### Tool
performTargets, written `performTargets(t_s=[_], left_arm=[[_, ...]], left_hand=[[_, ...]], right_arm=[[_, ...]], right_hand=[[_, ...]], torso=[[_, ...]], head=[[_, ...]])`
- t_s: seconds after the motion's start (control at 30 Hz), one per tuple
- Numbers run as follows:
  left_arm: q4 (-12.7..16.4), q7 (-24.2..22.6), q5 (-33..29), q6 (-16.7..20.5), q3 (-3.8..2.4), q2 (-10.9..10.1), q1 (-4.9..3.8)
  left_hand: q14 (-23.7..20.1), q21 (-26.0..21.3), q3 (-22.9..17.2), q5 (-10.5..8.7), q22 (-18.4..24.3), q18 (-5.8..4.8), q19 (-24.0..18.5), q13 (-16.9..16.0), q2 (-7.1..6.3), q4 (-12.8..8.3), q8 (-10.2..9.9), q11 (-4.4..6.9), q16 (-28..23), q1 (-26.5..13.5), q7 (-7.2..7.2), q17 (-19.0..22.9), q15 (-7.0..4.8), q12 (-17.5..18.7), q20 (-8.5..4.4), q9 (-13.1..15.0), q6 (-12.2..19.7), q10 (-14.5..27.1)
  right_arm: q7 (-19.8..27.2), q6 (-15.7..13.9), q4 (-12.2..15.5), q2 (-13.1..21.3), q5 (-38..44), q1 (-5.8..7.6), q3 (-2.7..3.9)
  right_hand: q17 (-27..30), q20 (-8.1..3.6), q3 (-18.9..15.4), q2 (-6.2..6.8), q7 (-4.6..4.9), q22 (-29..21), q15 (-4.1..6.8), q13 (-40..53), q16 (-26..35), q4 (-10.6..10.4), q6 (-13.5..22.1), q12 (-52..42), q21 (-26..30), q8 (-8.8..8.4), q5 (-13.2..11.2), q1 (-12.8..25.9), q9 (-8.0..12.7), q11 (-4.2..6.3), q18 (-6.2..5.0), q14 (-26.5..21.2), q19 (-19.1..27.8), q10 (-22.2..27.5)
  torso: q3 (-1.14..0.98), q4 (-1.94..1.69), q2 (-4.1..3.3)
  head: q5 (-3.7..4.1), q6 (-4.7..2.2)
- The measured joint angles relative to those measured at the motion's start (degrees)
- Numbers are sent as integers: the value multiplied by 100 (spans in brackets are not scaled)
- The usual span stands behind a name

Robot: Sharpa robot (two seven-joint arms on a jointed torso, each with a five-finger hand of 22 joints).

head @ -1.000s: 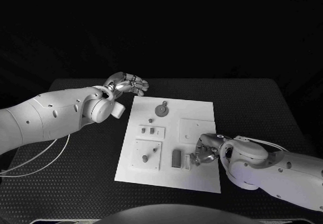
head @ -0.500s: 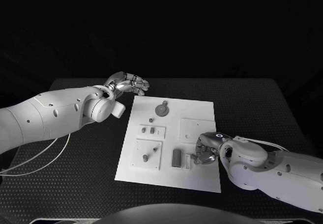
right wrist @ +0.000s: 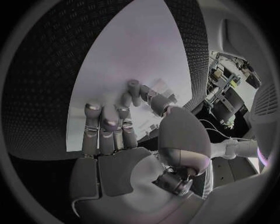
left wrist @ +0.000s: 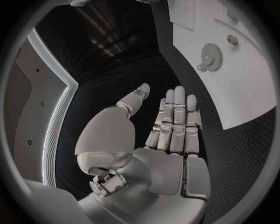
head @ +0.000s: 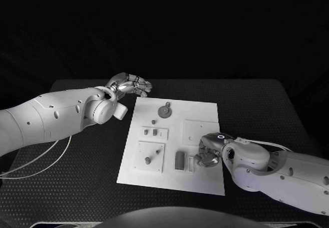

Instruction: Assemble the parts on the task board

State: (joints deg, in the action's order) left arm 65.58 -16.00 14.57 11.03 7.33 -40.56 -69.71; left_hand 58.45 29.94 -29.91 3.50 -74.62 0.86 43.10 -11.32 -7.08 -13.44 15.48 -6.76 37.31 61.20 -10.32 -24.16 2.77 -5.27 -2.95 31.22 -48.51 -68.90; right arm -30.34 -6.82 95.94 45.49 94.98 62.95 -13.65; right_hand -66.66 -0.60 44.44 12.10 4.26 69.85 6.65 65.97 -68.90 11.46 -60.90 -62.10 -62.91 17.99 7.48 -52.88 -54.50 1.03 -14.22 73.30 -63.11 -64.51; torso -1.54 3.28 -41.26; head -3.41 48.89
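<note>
The right hand (head: 208, 156) sits low over the task board (head: 200, 113), at its near right part, a touch closer to the robot than a second ago and edged slightly toward the board's middle. Its fingers (right wrist: 102, 122) curl above the white surface in the right wrist view; whether they pinch a part I cannot tell. Just beside it lies the dark oblong part (head: 180, 160), unmoved. The round gear part (head: 164, 112) stays at the far end of the board, with two small parts (head: 154, 132) on the raised tile and another small part (head: 148, 161) nearer the robot. The left hand (head: 129, 84) has not shifted: it hovers off the board's far left corner, fingers (left wrist: 175, 116) straight and apart, holding nothing.
</note>
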Motion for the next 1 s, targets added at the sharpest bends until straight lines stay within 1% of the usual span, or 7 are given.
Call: performTargets(t_s=[0.1,0.23,0.53,0.6,0.73,0.83,1.0], left_arm=[[5,1,0,-2,0,0,0],[15,3,0,-6,0,1,0],[17,7,3,-9,0,2,0],[17,7,4,-10,0,-1,0],[19,8,5,-10,0,-2,1],[21,8,7,-10,0,-2,1],[27,10,9,-10,0,-10,0]], left_hand=[[0,0,0,0,0,0,0,0,0,0,0,0,0,0,0,-2,0,0,0,0,0,0],[0,0,0,0,0,0,0,0,22,0,0,0,0,-22,0,-1,0,0,0,0,0,0],[0,0,0,0,-5,0,0,-1,22,0,0,0,0,-21,0,-7,0,0,0,0,0,0],[0,0,0,0,-5,1,0,-1,22,0,0,0,0,-21,0,-7,0,0,0,0,0,0],[0,0,0,0,-5,0,0,-1,22,0,0,0,0,-21,0,-6,0,0,0,4,0,0],[0,0,0,0,-4,0,0,0,22,0,0,0,0,-21,0,-7,0,0,0,5,0,0],[0,0,0,0,-9,1,0,-1,22,0,0,0,0,-21,0,-13,0,0,0,5,0,0]], right_arm=[[51,45,0,6,-22,5,5],[93,43,1,28,-113,10,11],[155,-166,80,223,-525,3,4],[161,-264,124,309,-751,5,0],[169,-415,187,408,-1310,73,-19],[161,-497,236,483,-1699,103,-27],[110,-729,257,557,-2554,143,-43]], right_hand=[[0,29,194,-232,18,13,-2,7,0,92,19,5,0,-80,192,127,-156,-13,1,-1,29,13],[-2,29,279,-363,66,20,-10,8,0,167,25,5,-34,-111,357,258,-157,-7,3,-10,29,8],[-80,49,389,-489,47,18,7,7,-44,277,-34,5,-75,-72,584,384,-126,-9,8,90,8,-35],[-92,57,393,-489,61,12,5,7,-45,305,-51,6,-99,-41,652,384,395,-19,8,94,-26,-47],[-100,48,396,-489,60,6,19,7,-45,321,-87,10,-99,22,711,384,2286,-8,14,127,-35,-96],[-106,48,388,-521,60,2,12,6,-45,342,-88,10,-99,-9,733,398,2511,-1,16,134,-35,-103],[-112,48,386,-611,59,-1,12,6,-67,344,-87,10,-99,-55,738,309,2522,0,38,133,-35,-102]], torso=[[1,1,-1],[5,1,-1],[4,1,-1],[4,2,1],[7,5,2],[10,7,2],[10,5,2]], head=[[1,2],[-2,6],[1,3],[1,2],[3,-5],[8,-11],[11,-12]])
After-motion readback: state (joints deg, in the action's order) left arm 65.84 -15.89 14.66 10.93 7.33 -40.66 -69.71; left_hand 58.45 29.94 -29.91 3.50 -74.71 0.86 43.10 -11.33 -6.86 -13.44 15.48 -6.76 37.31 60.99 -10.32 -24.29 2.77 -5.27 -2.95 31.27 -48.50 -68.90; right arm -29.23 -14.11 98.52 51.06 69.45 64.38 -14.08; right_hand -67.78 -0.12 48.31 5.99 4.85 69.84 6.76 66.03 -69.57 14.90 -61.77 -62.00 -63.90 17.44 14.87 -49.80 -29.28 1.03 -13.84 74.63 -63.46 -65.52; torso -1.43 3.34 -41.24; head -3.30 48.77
